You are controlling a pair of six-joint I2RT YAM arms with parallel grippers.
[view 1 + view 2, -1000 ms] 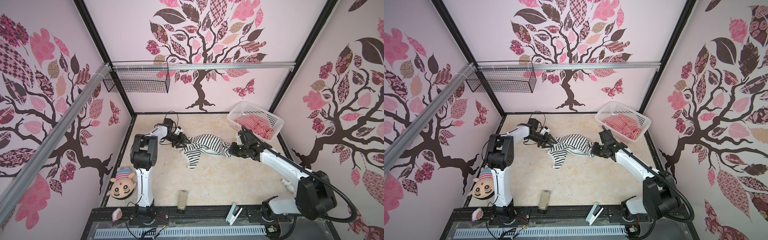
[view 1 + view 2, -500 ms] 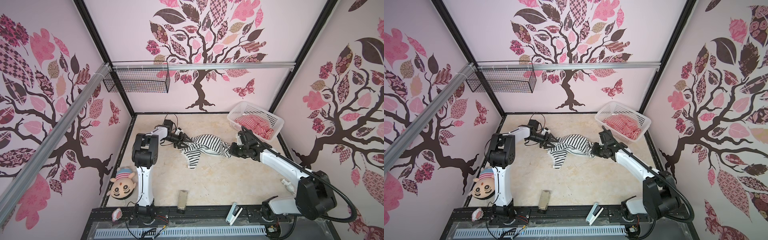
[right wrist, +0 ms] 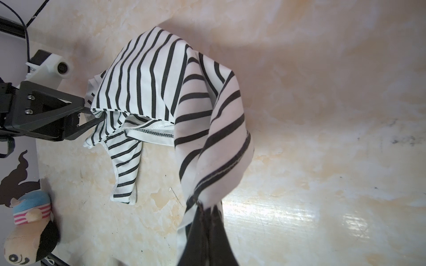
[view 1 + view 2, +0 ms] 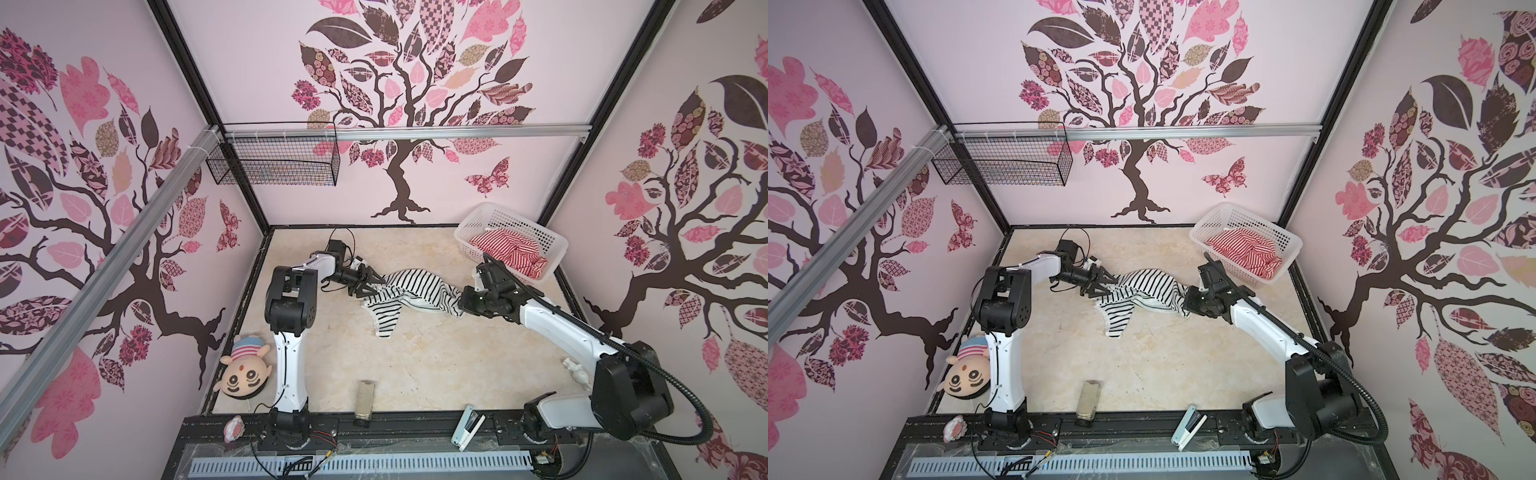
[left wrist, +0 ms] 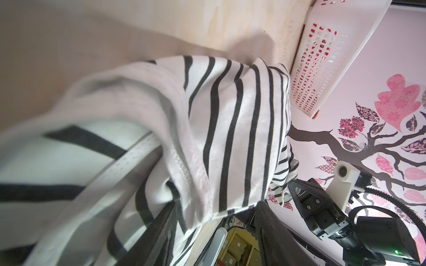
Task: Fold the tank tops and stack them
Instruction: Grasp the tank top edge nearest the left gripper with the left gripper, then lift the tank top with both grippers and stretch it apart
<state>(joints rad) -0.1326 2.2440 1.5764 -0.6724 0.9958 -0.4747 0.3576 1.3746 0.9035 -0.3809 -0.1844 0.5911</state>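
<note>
Between the left gripper (image 4: 367, 285) and the right gripper (image 4: 460, 304), we locate one black-and-white tank top (image 4: 415, 286). It is bunched, and part of it is raised off the table (image 4: 415, 365). We count two tank tops, two grippers and one white lattice basket (image 4: 469, 227).

Right gripper: the jaws are pressed together on a gathered edge of the black-and-white tank top. In the right wrist view the cloth leaves the closed tips as one twisted band and spreads toward the left gripper.

Left gripper: the jaws stand apart at the opposite end of the same garment. Cloth drapes over and between the two fingers, and we cannot tell whether either finger presses on it. Just below this gripper, one strap loop lies flat on the table, pointing toward the arm bases.

Beyond the right gripper, on the side away from its arm base, sits the basket, near the gripper but not touching it. One red-and-white tank top (image 4: 511, 249) lies crumpled inside the basket.

Well apart from the left gripper, beside the left arm's upright link, lies one plush doll.
</note>
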